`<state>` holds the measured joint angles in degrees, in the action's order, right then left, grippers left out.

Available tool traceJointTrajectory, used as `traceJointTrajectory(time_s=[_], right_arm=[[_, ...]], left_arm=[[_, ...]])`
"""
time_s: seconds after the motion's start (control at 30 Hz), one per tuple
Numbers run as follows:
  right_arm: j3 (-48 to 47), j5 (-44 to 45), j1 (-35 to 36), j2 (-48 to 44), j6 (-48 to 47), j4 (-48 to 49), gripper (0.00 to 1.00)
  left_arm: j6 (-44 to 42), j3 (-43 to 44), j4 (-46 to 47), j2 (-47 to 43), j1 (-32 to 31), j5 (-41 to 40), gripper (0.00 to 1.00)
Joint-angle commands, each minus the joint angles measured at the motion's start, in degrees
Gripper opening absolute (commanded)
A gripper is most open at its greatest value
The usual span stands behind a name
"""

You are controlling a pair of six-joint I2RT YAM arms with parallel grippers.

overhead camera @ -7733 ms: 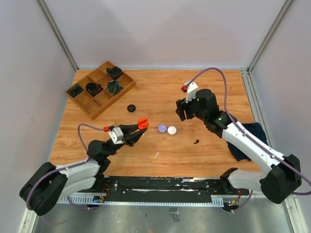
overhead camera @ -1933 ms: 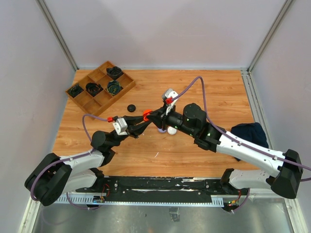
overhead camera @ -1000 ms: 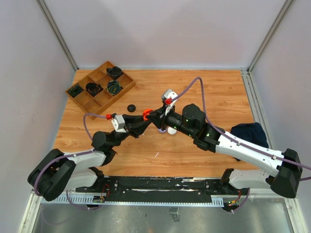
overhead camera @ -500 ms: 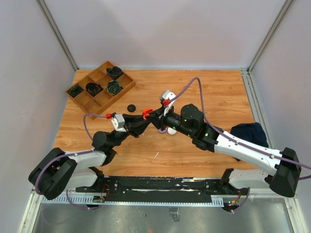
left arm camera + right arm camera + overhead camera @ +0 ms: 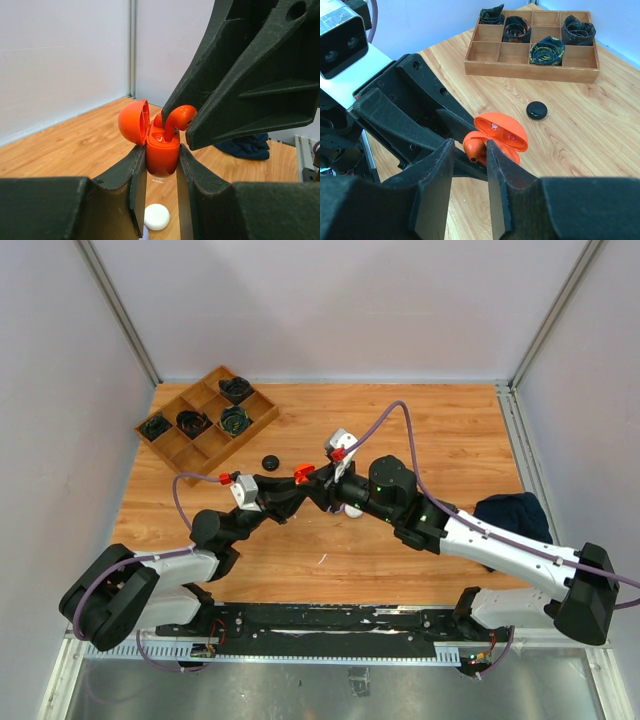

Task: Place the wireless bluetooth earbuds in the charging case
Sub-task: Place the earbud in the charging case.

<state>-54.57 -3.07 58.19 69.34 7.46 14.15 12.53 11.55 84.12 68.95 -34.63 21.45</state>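
Shows two grippers meeting above the middle of a wooden table (image 5: pixel 430 420). Has the left gripper (image 5: pixel 161 165) pinching an orange charging case (image 5: pixel 161 147) upright by its body, lid hinged open. Places an orange earbud (image 5: pixel 179 116) stem-down in the case's mouth, between the narrowly parted fingers of the right gripper (image 5: pixel 470 150); cannot tell whether gripped or loose. Includes a white round case (image 5: pixel 156 216) lying on the table below.

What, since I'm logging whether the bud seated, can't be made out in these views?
- Top view: the orange case is too small to show its inside.
- Left wrist: how deep the orange earbud sits; the case wall hides its stem.
- Right wrist: whether the right gripper grips the earbud or not; its fingers hide the contact.
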Motion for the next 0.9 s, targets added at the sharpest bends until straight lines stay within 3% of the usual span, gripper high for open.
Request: traceJointTrajectory(time_s=[0.0, 0.23, 0.47, 0.87], right_arm=[[-1.7, 0.5, 0.8, -1.9, -1.5, -3.0, 0.35], [-2.8, 1.9, 0.7, -4.8, -4.6, -5.0, 0.52], [-3.7, 9.6, 0.3, -6.9, -10.1, -9.1, 0.70], [-2.5, 13.5, -2.2, -6.6, -13.7, -10.9, 0.77]], left_arm=[[-0.3, -0.1, 3.7, -0.1, -0.3, -0.6, 0.00], [-0.3, -0.4, 3.8, 0.6, -0.3, -0.2, 0.00], [-0.1, -0.8, 4.3, 0.8, -0.3, 1.0, 0.00], [0.3, -1.2, 5.6, 0.4, -0.3, 4.2, 0.00]])
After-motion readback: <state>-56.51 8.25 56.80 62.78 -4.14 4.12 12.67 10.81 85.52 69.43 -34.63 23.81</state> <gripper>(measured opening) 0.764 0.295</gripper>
